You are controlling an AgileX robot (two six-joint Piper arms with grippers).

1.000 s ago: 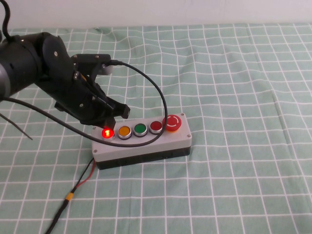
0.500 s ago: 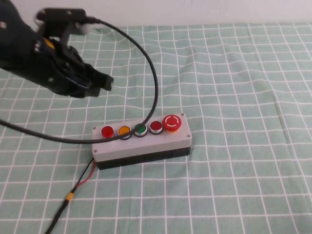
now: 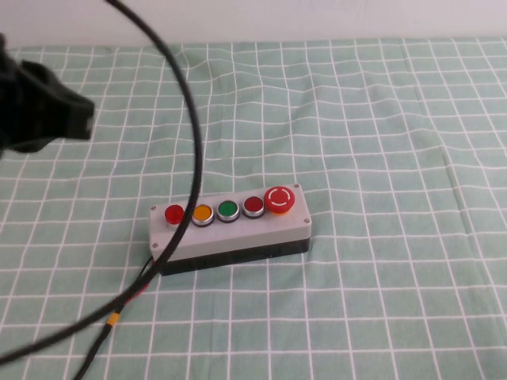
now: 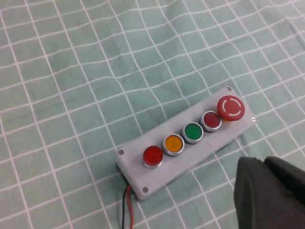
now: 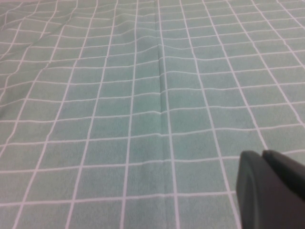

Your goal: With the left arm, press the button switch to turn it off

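Your left gripper (image 3: pixel 47 119) hangs at the far left of the table, well apart from the box, its fingers (image 4: pixel 271 195) pressed together on nothing. Your right gripper (image 5: pixel 274 193) sits over bare checked cloth (image 5: pixel 143 95), fingers likewise together. The button switch (image 3: pixel 173 214) is unlit at the left end of the grey box (image 3: pixel 238 237), beside the yellow button (image 3: pixel 202 213). A black cable (image 3: pixel 186 103) loops in front.

Left gripper (image 3: pixel 47 115): dark blurred mass at 9 o'clock of the high view, cut by the frame edge; fingers indistinguishable. In the left wrist view (image 4: pixel 271 193) only a black corner shows.
Right gripper (image 5: pixel 271 188): cut by the frame edge.
Black cable (image 3: pixel 190 150): both ends out of frame.
Button switch (image 3: pixel 173 214): marking too small to read.
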